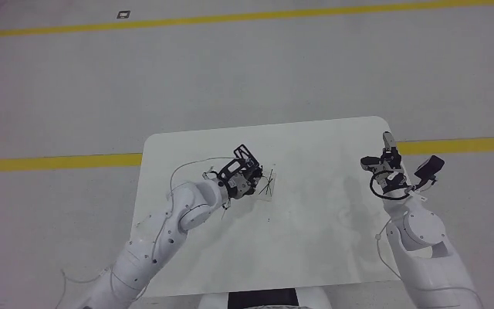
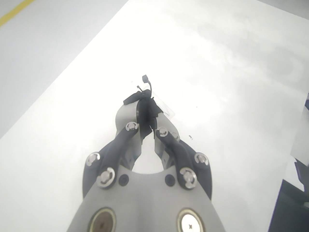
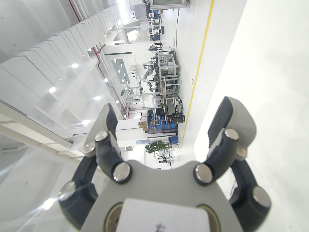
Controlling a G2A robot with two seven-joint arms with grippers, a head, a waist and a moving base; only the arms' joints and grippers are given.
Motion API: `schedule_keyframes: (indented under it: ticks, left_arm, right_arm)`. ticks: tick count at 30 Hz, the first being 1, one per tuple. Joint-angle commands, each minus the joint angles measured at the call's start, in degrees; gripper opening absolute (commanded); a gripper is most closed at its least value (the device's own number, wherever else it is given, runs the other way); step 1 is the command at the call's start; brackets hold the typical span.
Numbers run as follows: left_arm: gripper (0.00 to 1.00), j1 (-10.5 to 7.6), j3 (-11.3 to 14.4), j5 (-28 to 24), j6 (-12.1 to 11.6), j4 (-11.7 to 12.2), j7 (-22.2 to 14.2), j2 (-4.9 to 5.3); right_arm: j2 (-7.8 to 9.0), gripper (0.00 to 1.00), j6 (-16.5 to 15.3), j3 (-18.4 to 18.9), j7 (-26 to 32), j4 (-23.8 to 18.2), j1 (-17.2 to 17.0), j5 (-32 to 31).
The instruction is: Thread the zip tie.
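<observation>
White laminate with rounded corners, the worktop (image 1: 324, 247) carries everything here. Of the two grey-and-black two-fingered tools, the left end effector (image 1: 245, 174) sits a little toward 9 o'clock from the worktop's middle. The right end effector (image 3: 166, 112) hangs at the 3 o'clock edge, well apart from it, aimed toward 12 o'clock and out past the edge. Its fingers are spread wide with nothing between them.

The left one's fingers are pressed together on a thin black plastic zip tie (image 2: 145, 78). The tie's square head curls out just beyond the fingertips, away from the wrist. A clear plastic bag (image 2: 166, 109) lies flat under and beside those fingertips. In the top view, a few thin black strips (image 1: 267, 185) fan out and cross at 3 o'clock from the left tool, touching or just beside it. They run roughly 1 o'clock to 7 o'clock; which of them is the held tie cannot be told.

Threading probably turns on this: the tie's free end points from the left tool toward 3 o'clock, the side where the idle right arm waits. The left arm is much the nearer. The right one would have to cross the worktop toward 9 o'clock to take the other end.
</observation>
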Motion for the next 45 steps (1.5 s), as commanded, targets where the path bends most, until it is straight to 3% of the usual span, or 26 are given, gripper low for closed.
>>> schedule_keyframes:
  ticks: [1, 6, 9, 12, 19, 22, 30, 32, 35, 39, 43, 45]
  left_arm:
    - [0.0, -1.76, 3.22, -1.16, 0.0, 1.06, 4.05, 2.75]
    - [0.0, -6.62, 10.88, -3.8, 0.0, 2.99, 11.74, 8.63]
    - [0.0, -9.46, 14.82, -5.96, 0.0, 3.62, 15.03, 11.49]
    - [0.0, -12.1, 18.45, -7.37, 0.0, 3.54, 17.43, 13.89]
    - [0.0, -16.85, 25.18, -9.04, 0.0, 1.61, 21.5, 17.95]
    - [0.0, -18.7, 27.12, -10.51, 0.0, 1.8, 23.21, 19.11]
    - [0.0, -18.6, 27.09, -10.7, 0.0, 1.76, 23.36, 19.1]
    - [0.0, -18.17, 27.06, -12.69, 0.0, 1.8, 24.22, 19.1]
    - [0.0, -19.07, 29.32, -18.2, 0.0, 1.25, 22.02, 19.41]
    - [0.0, -22.86, 34.33, -25.6, 0.0, -0.32, 20.96, 19.95]
    - [0.0, -27.48, 40.69, -31.08, 0.0, -1.23, 24.15, 20.93]
    - [0.0, -27.68, 40.69, -33.46, 0.0, -1.7, 23.1, 21.33]
  right_arm:
    - [0.0, 1.0, 0.0, 0.0, 0.0, 0.0, 0.0, 0.0]
    - [0.0, 1.0, 0.0, 0.0, 0.0, 0.0, 0.0, 0.0]
    - [0.0, 1.0, 0.0, 0.0, 0.0, 0.0, 0.0, 0.0]
    - [0.0, 1.0, 0.0, 0.0, 0.0, 0.0, 0.0, 0.0]
    - [0.0, 1.0, 0.0, 0.0, 0.0, 0.0, 0.0, 0.0]
    - [0.0, 1.0, 0.0, 0.0, 0.0, 0.0, 0.0, 0.0]
    - [0.0, 1.0, 0.0, 0.0, 0.0, 0.0, 0.0, 0.0]
    - [0.0, 1.0, 0.0, 0.0, 0.0, 0.0, 0.0, 0.0]
    - [0.0, 1.0, 0.0, 0.0, 0.0, 0.0, 0.0, 0.0]
    - [0.0, 1.0, 0.0, 0.0, 0.0, 0.0, 0.0, 0.0]
    - [0.0, 1.0, 0.0, 0.0, 0.0, 0.0, 0.0, 0.0]
    - [0.0, 1.0, 0.0, 0.0, 0.0, 0.0, 0.0, 0.0]
